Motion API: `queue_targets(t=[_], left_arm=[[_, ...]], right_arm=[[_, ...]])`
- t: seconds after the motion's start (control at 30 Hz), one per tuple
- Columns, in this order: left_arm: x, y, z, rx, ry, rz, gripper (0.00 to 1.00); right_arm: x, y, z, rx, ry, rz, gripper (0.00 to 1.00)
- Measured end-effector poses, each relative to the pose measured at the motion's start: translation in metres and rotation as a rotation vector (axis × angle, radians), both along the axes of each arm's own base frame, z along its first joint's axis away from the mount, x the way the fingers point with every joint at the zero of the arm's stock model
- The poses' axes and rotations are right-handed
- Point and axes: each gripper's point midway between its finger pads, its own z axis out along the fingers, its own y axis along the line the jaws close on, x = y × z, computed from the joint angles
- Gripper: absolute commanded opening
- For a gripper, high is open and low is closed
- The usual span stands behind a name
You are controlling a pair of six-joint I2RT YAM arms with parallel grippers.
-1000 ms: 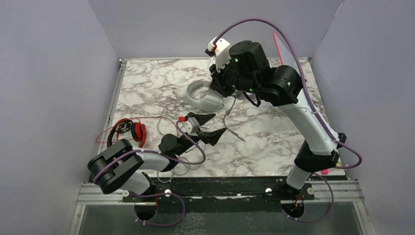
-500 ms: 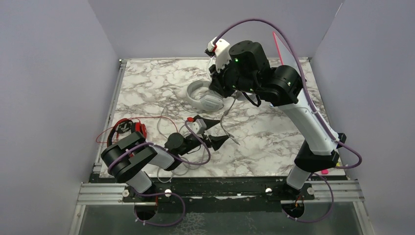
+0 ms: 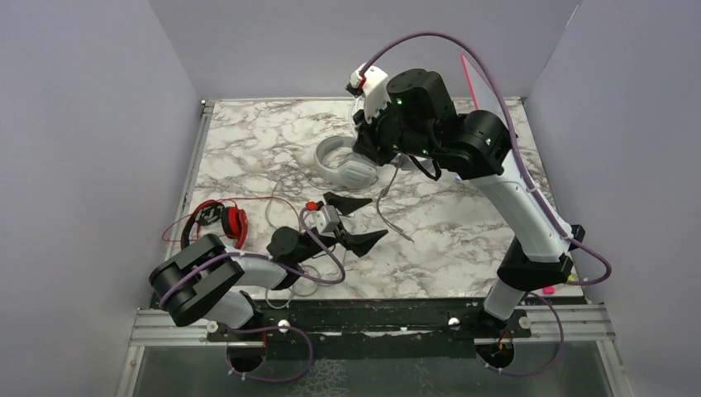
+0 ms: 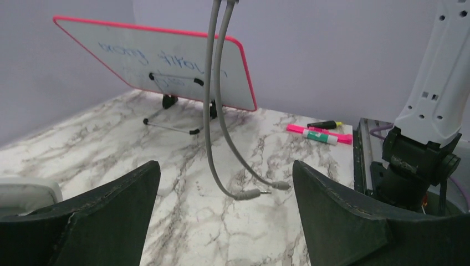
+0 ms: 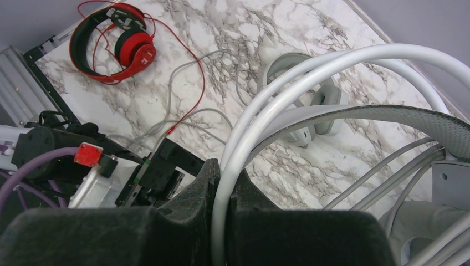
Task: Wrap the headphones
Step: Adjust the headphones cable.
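Held aloft, right gripper (image 5: pixel 221 188) pinched tight on white headband (image 5: pixel 288 77), well right of and beyond red-and-black headset (image 3: pixel 216 222); left gripper (image 3: pixel 355 222) spread wide, empty, low, near right of same headset; grey cable (image 4: pixel 213 111) dangling ahead of its fingers.

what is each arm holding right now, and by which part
The right tool is shut on the white headset, gripping its thin headband. The left tool is open and holds nothing; the grey cable hangs in front of it, untouched.
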Motion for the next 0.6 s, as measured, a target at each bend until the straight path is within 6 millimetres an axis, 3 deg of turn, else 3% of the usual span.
queue_targets(t=[0.13, 0.3, 0.4, 0.6], left_arm=[[-0.001, 0.001, 0.019, -0.033, -0.044, 0.003, 0.86], [0.007, -0.008, 0.021, -0.033, -0.049, 0.005, 0.71], [0.012, -0.010, 0.017, -0.021, -0.045, 0.015, 0.46], [0.024, -0.001, 0.012, 0.011, -0.040, 0.105, 0.09]], right_arm=[[-0.001, 0.000, 0.000, 0.001, 0.002, 0.003, 0.01], [-0.002, 0.002, 0.000, 0.005, 0.007, 0.015, 0.01], [-0.004, 0.003, 0.000, 0.008, 0.012, 0.022, 0.01], [-0.017, 0.006, 0.000, 0.030, 0.047, 0.080, 0.01]])
